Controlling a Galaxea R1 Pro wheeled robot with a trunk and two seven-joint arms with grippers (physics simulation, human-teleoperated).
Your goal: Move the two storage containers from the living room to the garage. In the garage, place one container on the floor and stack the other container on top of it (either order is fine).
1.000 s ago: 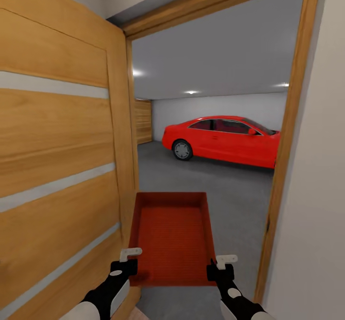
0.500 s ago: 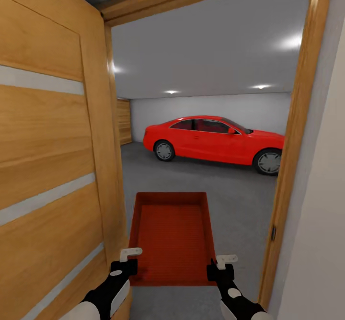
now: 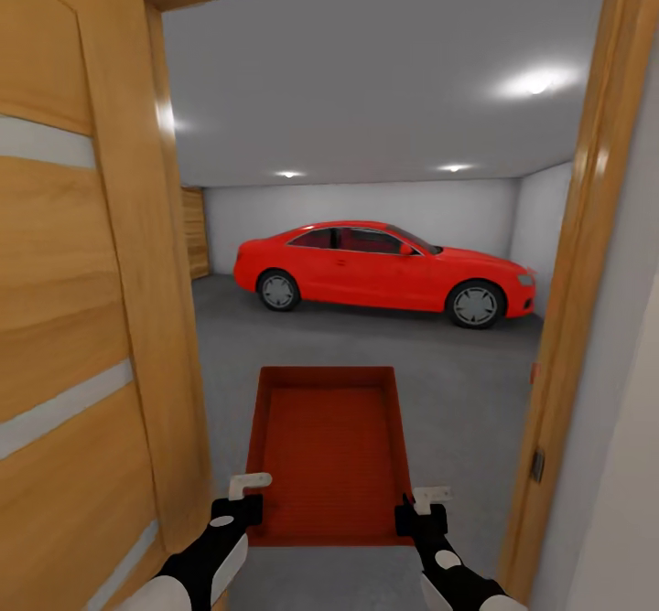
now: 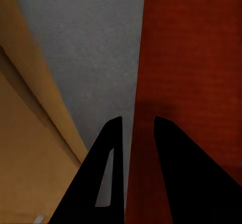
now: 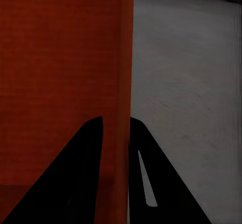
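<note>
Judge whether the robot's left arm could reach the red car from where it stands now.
Probably not: the red car sits far across the garage floor, and the left gripper is busy holding the bin.

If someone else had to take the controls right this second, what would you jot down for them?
Left pincer: shut on the near left wall of the red bin.
Right pincer: shut on its near right wall. In each wrist view a wall sits between the two fingers.
Where things are: the bin is carried level in front of the robot, in the doorway, with the open wooden door close on the left. Ahead lie the grey garage floor and a red car.
Done: one bin is on the garage floor, and this one has reached the garage door.
Left: roll in, then stack it on the other bin, which is already on the garage floor at the right.
</note>
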